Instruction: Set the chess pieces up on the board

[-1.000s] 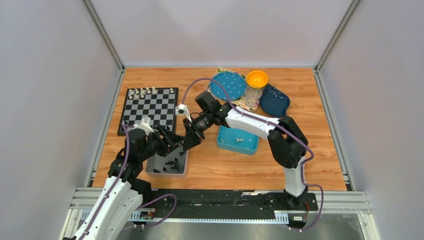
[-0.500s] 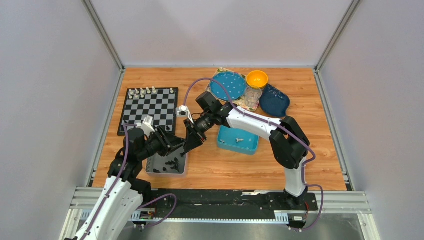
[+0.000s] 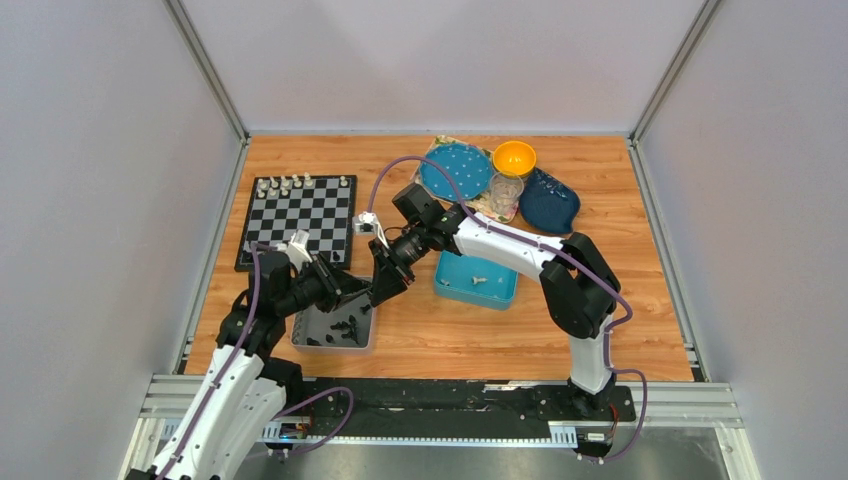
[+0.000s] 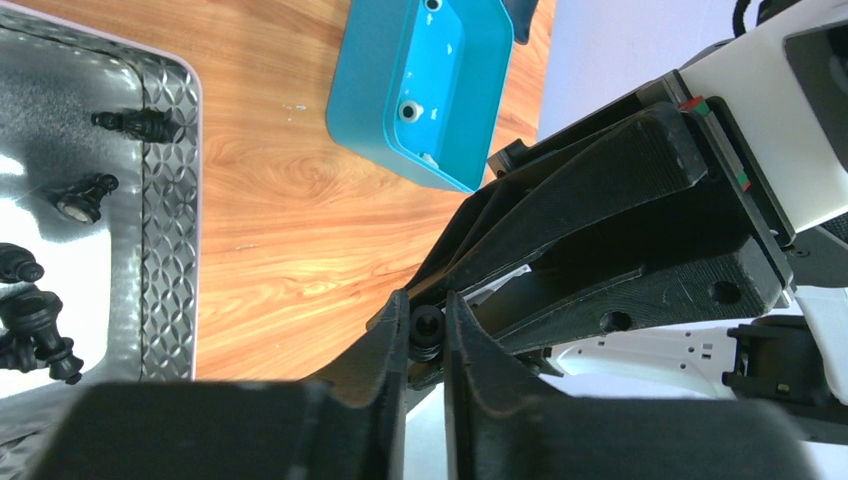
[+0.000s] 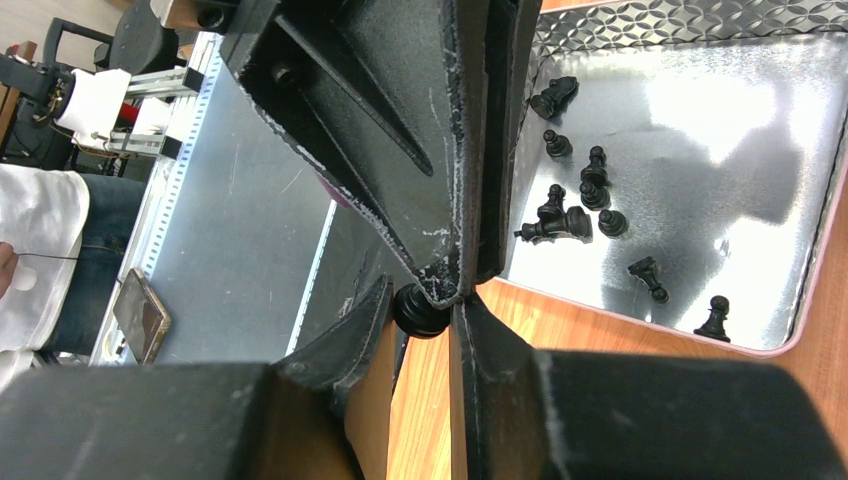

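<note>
The checkered board [image 3: 300, 215] lies at the left with cream-white chess pieces [image 3: 300, 183] along its far row. Several black pieces [image 5: 575, 215] lie loose in the silver metal tray [image 3: 322, 342], also seen in the left wrist view [image 4: 40, 320]. My two grippers meet tip to tip above the tray's right edge. My left gripper [image 4: 427, 320] is shut on one black piece [image 4: 427, 330]. My right gripper [image 5: 425, 320] is partly open around that same piece [image 5: 418, 310]; both fingers touch it.
A blue square tray [image 3: 450, 285] with a small cream piece [image 3: 478, 279] sits right of the grippers, also in the left wrist view [image 4: 420, 90]. At the back stand a dotted blue plate [image 3: 455, 170], an orange bowl [image 3: 514, 157], a clear glass [image 3: 506, 190] and a dark blue dish [image 3: 548, 200].
</note>
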You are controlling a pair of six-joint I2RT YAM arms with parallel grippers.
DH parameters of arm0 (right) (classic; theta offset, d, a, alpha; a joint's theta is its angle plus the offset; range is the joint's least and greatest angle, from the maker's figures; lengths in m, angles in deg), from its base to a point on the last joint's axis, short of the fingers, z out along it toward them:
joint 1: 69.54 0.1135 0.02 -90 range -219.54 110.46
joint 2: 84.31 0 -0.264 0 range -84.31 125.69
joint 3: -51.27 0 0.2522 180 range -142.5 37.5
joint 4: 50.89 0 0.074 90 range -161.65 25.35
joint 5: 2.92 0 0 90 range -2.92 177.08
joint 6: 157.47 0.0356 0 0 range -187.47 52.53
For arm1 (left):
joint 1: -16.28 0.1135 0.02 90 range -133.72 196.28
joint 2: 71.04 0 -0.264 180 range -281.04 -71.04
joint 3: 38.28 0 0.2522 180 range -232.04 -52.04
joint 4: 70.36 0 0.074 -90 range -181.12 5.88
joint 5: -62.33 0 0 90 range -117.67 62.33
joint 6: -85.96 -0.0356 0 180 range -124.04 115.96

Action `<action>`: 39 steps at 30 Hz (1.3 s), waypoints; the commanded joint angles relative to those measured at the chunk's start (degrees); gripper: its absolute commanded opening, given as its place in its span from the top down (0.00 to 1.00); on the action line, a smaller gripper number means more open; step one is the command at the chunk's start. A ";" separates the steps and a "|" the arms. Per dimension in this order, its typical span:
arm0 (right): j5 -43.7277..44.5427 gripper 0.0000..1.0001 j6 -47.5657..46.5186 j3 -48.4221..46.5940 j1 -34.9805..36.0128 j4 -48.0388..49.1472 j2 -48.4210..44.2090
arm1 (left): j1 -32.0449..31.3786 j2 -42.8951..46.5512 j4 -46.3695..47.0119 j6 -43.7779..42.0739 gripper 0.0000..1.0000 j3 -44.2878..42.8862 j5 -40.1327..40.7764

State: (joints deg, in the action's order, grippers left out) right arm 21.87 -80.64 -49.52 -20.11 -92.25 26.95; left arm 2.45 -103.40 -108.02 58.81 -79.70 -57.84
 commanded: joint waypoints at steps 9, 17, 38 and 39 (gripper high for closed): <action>3.77 0.39 -2.03 -3.06 -1.17 -3.77 -2.89 | 1.34 -2.70 -14.47 -10.63 0.94 -12.67 5.02; 5.62 0.27 -8.36 -6.14 -3.99 -12.13 -4.47 | 1.34 -6.84 -27.77 -23.46 0.95 -26.03 26.19; 7.03 0.26 -12.41 -2.36 -4.69 -15.39 -9.31 | 8.01 -22.30 5.42 -50.54 0.95 -12.25 51.62; 7.11 0.26 -12.41 -2.27 -4.61 -15.47 -9.40 | 8.81 -22.92 6.75 -51.15 0.95 -11.81 50.49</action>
State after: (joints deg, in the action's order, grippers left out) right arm 28.52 -91.37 -52.62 -24.83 -107.52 20.66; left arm 8.35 -124.29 -113.37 12.34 -92.55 -6.74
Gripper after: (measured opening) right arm 0.742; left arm 0.215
